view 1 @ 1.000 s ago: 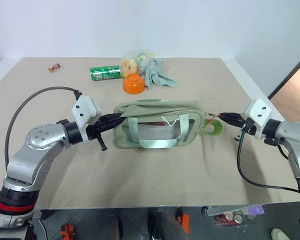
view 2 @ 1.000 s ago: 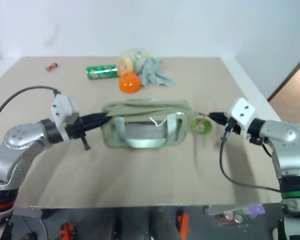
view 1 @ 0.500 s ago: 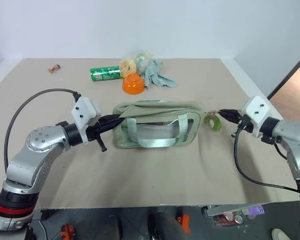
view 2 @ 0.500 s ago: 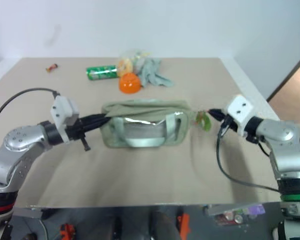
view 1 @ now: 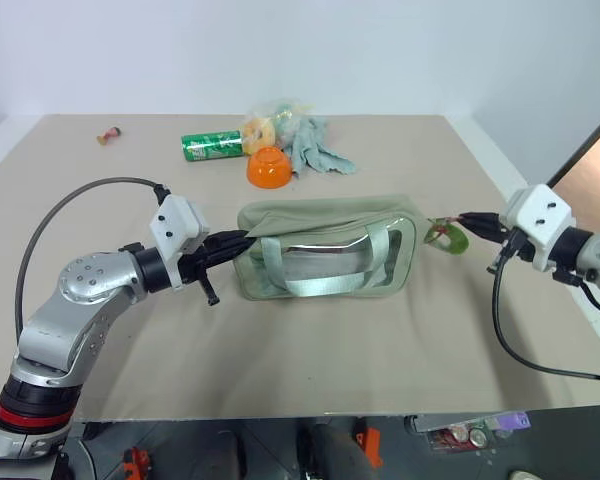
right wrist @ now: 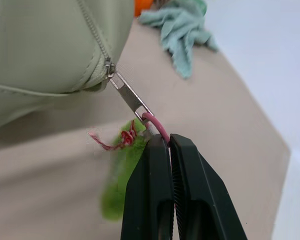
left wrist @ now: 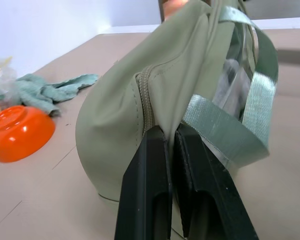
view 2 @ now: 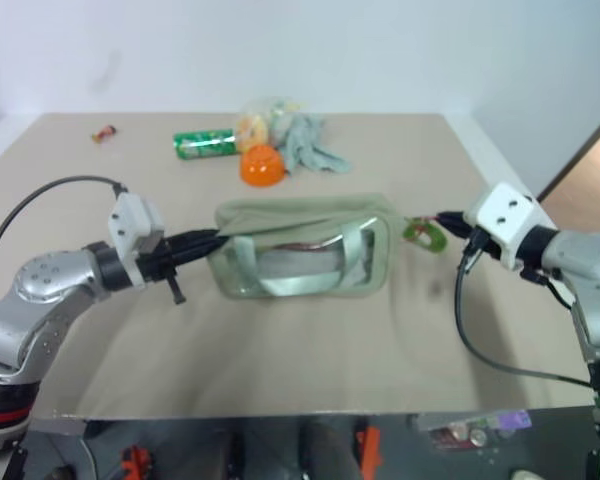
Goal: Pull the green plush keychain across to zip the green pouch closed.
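Green plush keychain [view 1: 452, 238] dangles from right pincer [view 1: 467, 218]

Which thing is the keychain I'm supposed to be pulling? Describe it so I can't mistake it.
Find the green pouch mid-table. At its end toward the right gripper, the green plush keychain hangs from the zipper pull by a pink loop. It is bright lime and fuzzy, unlike the pale sage pouch.

An orange bowl [view 1: 266, 166] is seen at the table's [view 1: 310, 350] twelve o'clock, flanked by a green can [view 1: 211, 146] and a grey-green rag [view 1: 316, 147].
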